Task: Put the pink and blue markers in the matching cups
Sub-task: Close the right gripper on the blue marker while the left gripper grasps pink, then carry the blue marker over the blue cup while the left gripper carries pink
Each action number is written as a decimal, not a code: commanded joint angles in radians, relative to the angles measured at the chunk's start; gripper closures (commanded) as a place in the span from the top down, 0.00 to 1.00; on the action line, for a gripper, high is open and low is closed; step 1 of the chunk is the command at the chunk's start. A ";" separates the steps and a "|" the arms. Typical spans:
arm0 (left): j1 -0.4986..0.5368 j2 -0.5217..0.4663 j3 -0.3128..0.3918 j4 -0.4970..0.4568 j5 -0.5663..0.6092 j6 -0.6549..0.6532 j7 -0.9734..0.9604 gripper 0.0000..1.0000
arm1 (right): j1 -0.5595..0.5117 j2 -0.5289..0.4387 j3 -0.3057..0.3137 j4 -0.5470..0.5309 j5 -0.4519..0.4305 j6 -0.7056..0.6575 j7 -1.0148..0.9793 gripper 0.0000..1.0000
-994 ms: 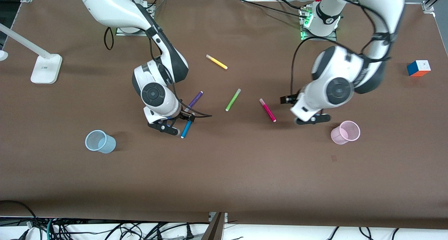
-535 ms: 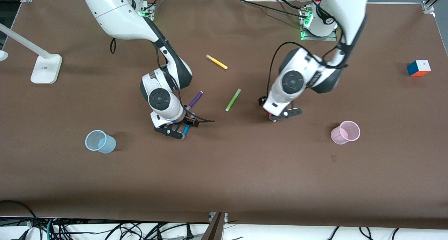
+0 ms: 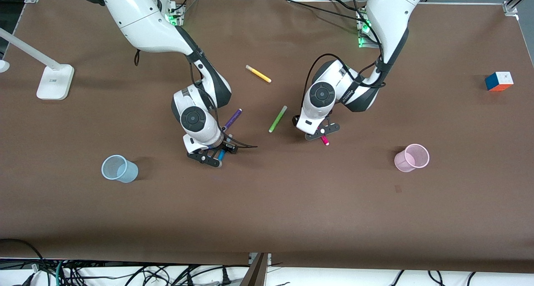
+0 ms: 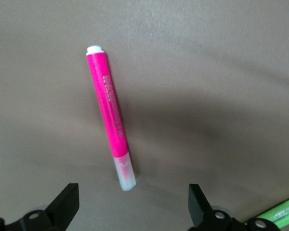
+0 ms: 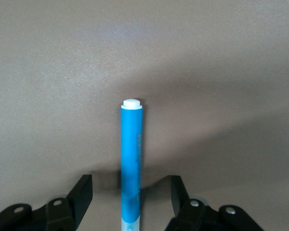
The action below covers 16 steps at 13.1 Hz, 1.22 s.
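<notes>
Two white robot arms are seen from above, reaching down onto a brown counter (image 3: 267, 202).

Over the past second the left arm has been swung from beside the pink cup (image 3: 412, 157), at the centre right of the frame, across to the pink marker (image 3: 324, 141) near the middle. The left claw (image 3: 321, 131) is now poised directly over it. In the left wrist view its fingers (image 4: 65, 202) are spread apart, with the pink marker (image 4: 111, 118) lying flat on the counter between them, slightly off-centre and not yet touched.

The right claw (image 3: 210, 156), left of centre in the frame, has been shifted only a little. It straddles the blue marker (image 3: 221, 154); in the right wrist view the fingers (image 5: 82, 195) stand apart on either side of the blue marker (image 5: 132, 163), which lies flat and unclamped.

Both arms appear lined up for a grasp, so the next step is probably closing on the markers. Neither marker has been lifted.

Counted: five pens in all, one pink, one blue, one purple (image 3: 232, 119), one green (image 3: 278, 118) and one yellow (image 3: 258, 74). Two cups are present, the pink one and a blue cup (image 3: 119, 169) at the lower left, both empty. One colour-puzzle cube (image 3: 499, 81) sits at the right edge, and one white lamp base (image 3: 54, 82) at the upper left.
</notes>
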 commanded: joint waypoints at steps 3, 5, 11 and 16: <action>0.006 -0.013 0.001 -0.074 0.016 0.104 -0.039 0.95 | 0.011 -0.004 -0.010 -0.015 -0.018 0.019 0.016 0.00; 0.012 -0.015 -0.001 -0.100 0.016 0.158 -0.056 0.71 | 0.000 -0.006 -0.010 -0.015 -0.018 0.016 0.014 0.00; 0.009 -0.016 -0.001 -0.109 0.016 0.171 -0.058 0.07 | -0.069 -0.097 -0.019 0.008 -0.004 -0.091 -0.013 0.00; 0.053 -0.108 0.001 -0.060 0.022 -0.073 -0.044 0.02 | -0.196 -0.179 -0.019 0.078 0.126 -0.325 -0.134 0.00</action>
